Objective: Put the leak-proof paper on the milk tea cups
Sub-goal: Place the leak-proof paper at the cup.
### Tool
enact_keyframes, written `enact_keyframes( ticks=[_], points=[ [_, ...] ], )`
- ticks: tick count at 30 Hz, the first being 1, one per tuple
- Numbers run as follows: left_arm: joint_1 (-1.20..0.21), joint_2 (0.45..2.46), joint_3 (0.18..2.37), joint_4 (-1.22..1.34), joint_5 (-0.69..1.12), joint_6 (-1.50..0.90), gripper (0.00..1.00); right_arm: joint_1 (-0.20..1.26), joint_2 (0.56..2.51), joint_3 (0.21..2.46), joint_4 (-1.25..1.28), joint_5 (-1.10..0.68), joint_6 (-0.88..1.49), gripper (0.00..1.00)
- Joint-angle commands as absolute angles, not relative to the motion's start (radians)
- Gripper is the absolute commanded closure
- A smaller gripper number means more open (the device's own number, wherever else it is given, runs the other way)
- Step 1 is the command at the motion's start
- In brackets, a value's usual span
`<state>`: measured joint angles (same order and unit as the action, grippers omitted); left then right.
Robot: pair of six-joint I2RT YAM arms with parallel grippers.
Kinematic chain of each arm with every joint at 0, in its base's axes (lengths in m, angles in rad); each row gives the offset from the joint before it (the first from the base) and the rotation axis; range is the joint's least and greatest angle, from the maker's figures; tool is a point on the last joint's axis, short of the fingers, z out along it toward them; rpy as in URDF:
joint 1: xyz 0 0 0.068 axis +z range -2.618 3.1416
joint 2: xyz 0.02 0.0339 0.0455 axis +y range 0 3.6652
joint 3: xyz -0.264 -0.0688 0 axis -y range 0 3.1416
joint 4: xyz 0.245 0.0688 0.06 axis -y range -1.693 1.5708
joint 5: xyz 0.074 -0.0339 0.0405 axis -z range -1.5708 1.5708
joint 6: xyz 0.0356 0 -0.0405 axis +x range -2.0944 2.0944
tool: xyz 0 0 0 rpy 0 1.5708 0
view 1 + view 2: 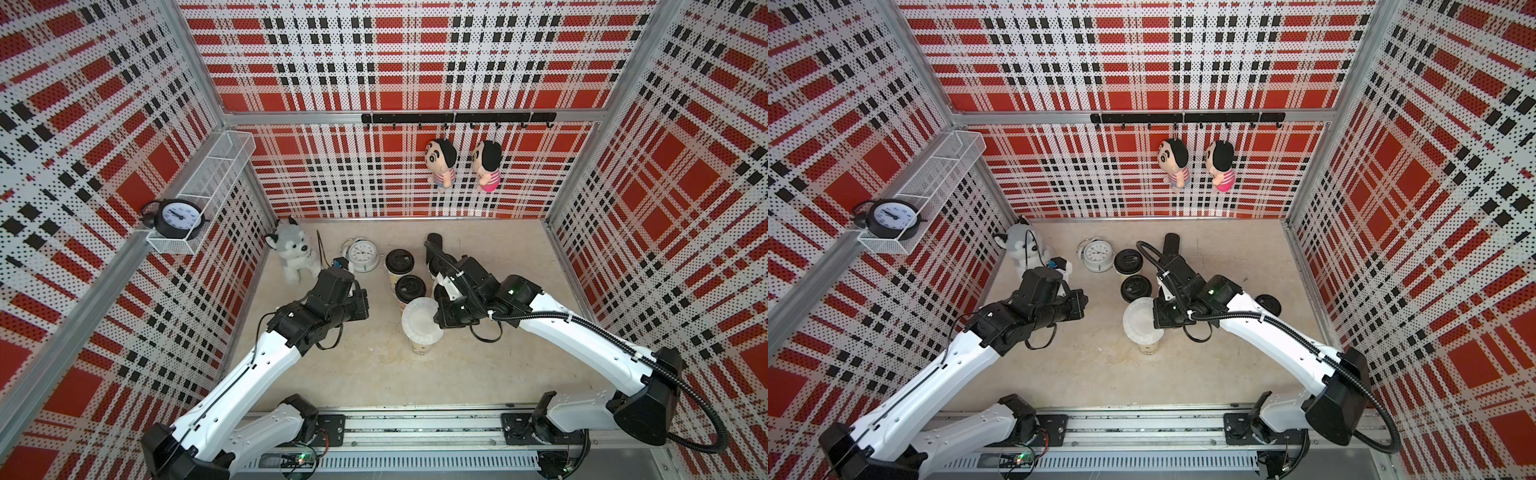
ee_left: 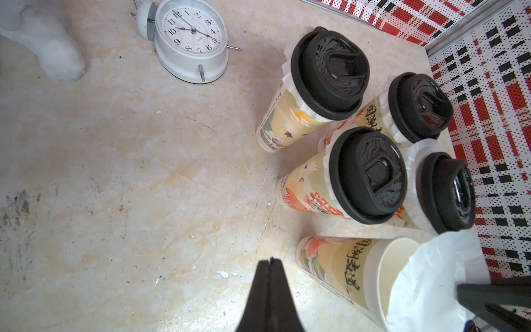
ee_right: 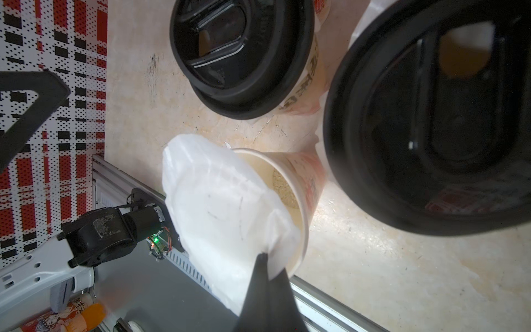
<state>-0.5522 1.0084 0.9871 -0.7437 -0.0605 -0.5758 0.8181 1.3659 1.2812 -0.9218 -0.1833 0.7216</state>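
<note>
Pinching leak-proof paper (image 3: 218, 201) by its edge with my right gripper (image 3: 265, 257) over open milk tea cup (image 3: 304, 178) | looks flimsy, limp — hold rim gently | left gripper (image 2: 270, 262) closed, empty

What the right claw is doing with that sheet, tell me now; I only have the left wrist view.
Observer: The right claw is shut on the edge of the leak-proof paper, right at the open cup rim; the right wrist view shows it.
Operator: Report any spare lid.
Observer: A top view shows one loose black lid on the table, on the outer side of the right arm.
Operator: List anything behind the lidded cups.
Observer: A black cylinder stands just behind them, in both top views.
</note>
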Motion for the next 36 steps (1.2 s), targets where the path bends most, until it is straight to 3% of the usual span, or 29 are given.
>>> enact_keyframes(
  ticks=[1,11,18,31,36],
  points=[
    [-0.544,0.993,0.98,-0.755,-0.063,-0.565,1.0,0.824,1.388,1.281,-0.922,-0.182,0.724,1.0],
    [-0.542,0.993,0.977,-0.755,-0.059,-0.56,1.0,0.824,1.41,1.288,-0.932,-0.158,0.726,0.96],
    [-0.54,0.994,0.977,-0.756,-0.057,-0.558,1.0,0.824,1.414,1.295,-0.938,-0.146,0.726,0.83],
    [-0.539,0.985,0.976,-0.765,-0.055,-0.559,1.0,0.824,1.407,1.307,-0.937,-0.132,0.732,0.68],
    [-0.538,0.98,0.977,-0.767,-0.059,-0.558,1.0,0.824,1.401,1.318,-0.936,-0.131,0.733,0.68]
  ],
)
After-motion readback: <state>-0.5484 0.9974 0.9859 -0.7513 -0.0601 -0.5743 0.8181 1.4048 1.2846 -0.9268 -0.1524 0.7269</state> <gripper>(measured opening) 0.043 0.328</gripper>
